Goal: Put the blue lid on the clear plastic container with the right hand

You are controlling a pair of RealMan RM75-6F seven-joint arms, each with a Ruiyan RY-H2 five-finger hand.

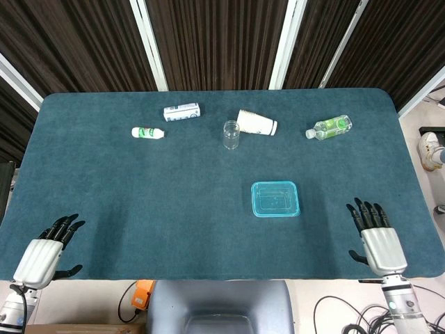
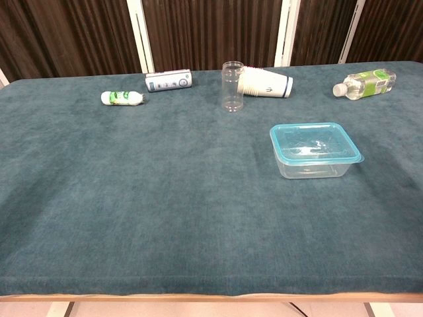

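Though the blue lid (image 2: 315, 143) sits on the clear plastic container (image 2: 312, 165), right hand (image 1: 379, 240) empty, fingers spread, near the counter's (image 1: 139, 195) edge, one unpressed corner could lift.

Lit evenly and brightly from overhead; sharp throughout, no blur. Only soft, faint shadows on the table (image 2: 132, 198), well left of the right hand (image 1: 379, 240). No glare.
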